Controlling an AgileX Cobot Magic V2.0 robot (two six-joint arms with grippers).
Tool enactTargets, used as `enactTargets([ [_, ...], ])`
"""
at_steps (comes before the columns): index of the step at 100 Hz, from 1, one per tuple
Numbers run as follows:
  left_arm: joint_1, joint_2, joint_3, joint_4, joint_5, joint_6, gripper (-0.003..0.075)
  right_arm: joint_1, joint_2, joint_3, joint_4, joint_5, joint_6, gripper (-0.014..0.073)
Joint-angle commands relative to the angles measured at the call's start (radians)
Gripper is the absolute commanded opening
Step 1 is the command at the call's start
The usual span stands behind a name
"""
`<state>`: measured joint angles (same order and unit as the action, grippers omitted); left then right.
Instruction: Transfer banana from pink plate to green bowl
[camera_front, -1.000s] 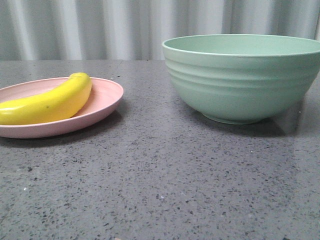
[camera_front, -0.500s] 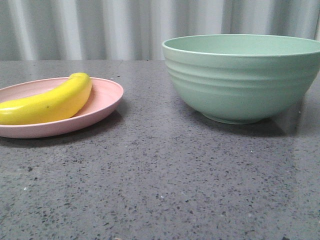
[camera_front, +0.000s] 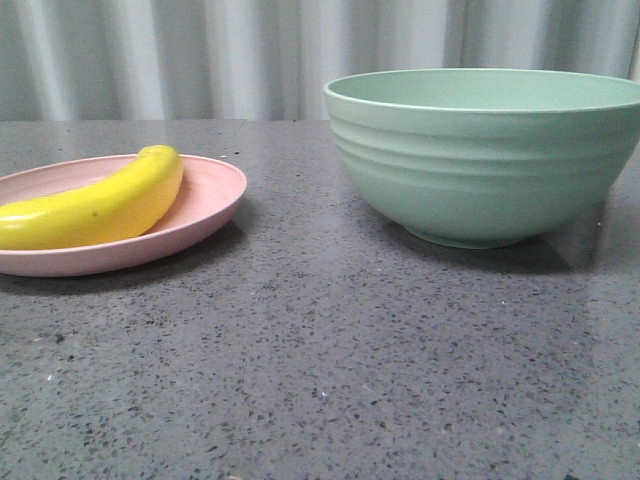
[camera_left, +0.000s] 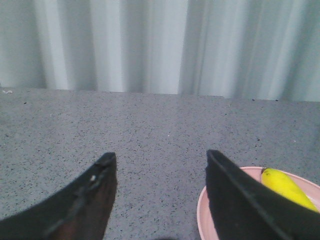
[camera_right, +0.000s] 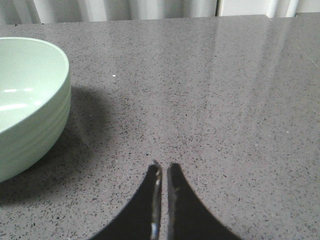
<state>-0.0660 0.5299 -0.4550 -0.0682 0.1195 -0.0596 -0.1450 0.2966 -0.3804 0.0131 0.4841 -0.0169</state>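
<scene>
Left gripper (camera_left: 160, 162) fingers spread beside pink plate (camera_left: 204, 220); right gripper (camera_right: 163, 169) closed.

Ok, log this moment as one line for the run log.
banana: on pink plate, untouched | green bowl: no banana visible inside | left gripper: open, beside plate | right gripper: shut, beside bowl | transfer: not started

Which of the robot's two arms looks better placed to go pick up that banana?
The left, probably. Its end effector is open, with the banana and pink plate right beside one finger. The right end effector is shut and sees only the green bowl.
</scene>
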Motion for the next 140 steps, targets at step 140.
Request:
enactTargets([
  [140,-0.446,0.848,-0.576,-0.014,0.659,0.207,0.0364,-0.002,0.018,0.020,0.001,-0.186,-0.009,-0.0064],
])
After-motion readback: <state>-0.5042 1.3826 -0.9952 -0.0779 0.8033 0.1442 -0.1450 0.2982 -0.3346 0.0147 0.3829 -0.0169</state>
